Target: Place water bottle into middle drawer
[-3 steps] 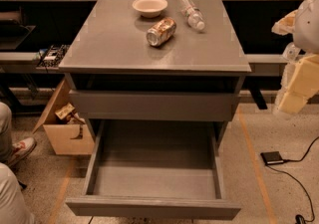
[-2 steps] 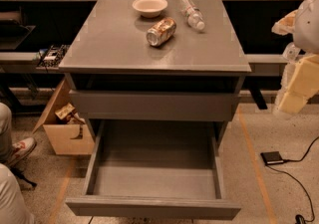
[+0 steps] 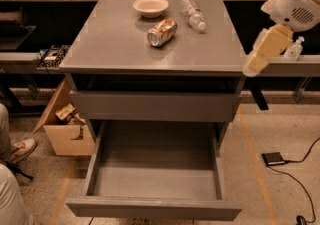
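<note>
Water bottle (image 3: 193, 13) lies on cabinet top (image 3: 115, 39); hand (image 3: 263, 51) beside its right edge, empty, whether open or closed unreadable.

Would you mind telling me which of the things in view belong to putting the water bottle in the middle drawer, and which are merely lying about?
For the job: water bottle, lying on the cabinet top; middle drawer, pulled open; gripper, off the cabinet's right edge.

Lying about: drink can, bowl, cardboard box, pump-top bottle, foot pedal.
</note>
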`<state>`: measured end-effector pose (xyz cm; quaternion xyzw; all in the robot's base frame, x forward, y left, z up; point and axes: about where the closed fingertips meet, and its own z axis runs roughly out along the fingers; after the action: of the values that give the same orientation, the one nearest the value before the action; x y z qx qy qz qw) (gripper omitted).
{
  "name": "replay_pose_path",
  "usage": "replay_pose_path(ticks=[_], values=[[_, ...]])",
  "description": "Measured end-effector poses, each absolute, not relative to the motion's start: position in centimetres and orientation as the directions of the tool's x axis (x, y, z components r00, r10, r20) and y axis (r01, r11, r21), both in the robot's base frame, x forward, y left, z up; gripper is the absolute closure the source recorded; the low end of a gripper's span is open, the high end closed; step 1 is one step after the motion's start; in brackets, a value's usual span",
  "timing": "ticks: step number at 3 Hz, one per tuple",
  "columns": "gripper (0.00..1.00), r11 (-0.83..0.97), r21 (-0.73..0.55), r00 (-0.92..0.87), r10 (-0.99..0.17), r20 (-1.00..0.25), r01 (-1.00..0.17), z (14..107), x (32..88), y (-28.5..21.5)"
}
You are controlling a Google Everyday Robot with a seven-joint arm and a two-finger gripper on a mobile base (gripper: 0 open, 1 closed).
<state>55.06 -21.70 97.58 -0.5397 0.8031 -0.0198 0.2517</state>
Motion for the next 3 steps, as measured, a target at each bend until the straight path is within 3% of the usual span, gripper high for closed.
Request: replay_pose_path(ticks=[2, 3], values=[[0.00, 0.586, -0.250, -0.359, -0.723, -0.591, -0.771, 94.3, 67.7, -20.3], [0.00, 0.586, -0.250, -0.359, -0.723, -0.591, -0.771, 94.3, 67.7, -20.3]])
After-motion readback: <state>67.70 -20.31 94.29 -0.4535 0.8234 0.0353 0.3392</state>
